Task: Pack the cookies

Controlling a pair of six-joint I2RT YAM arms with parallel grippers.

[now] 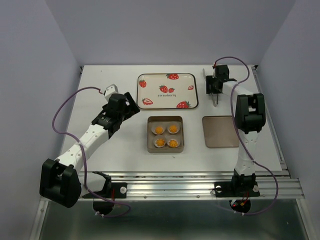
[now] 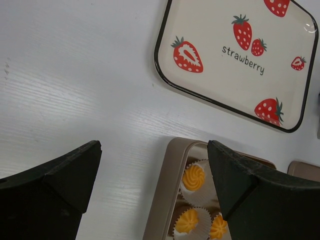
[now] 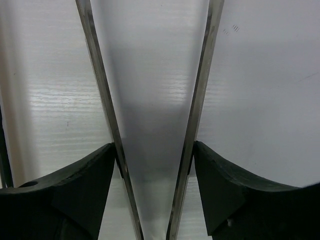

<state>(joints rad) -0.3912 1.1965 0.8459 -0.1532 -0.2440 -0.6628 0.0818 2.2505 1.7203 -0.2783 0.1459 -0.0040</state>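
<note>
Four cookies [image 1: 159, 130] are being kept inside the tin [image 1: 149, 136], two rows of two, each seated in a white paper cup [image 2: 201, 194]. The cups are probably being used so that the pieces are not rubbing on each other or on the metal. Being round, the cookies are showing no long axis. Their piped swirls are being turned straight up, away from the tin's floor. The near-square tin is being laid with its sides roughly parallel to the worktop [image 1: 100, 85] edges.

Just right of the tin, apart from it, a flat lid [image 1: 220, 131] is being left lying, likely so that it can be fitted once filling is judged complete. Which face is being shown cannot be told. Beyond the tin a strawberry tray [image 1: 167, 82] is being left with only its printed fruit showing.

The left pincer [image 1: 129, 104] is being held left of the tin and a little beyond it. Its fingers are spread with nothing between them, and much of the strawberry tray and the tin's far left corner are being caught in its wrist view, so it is probably being parked.

The right pincer [image 1: 215, 90] is being held to the right of the tin and beyond it, past the lid. It is opening around metal tongs [image 3: 100, 85], whose two blades are fanning apart over bare worktop. The tool's long axis is being aligned with the pincer's own reach.
</note>
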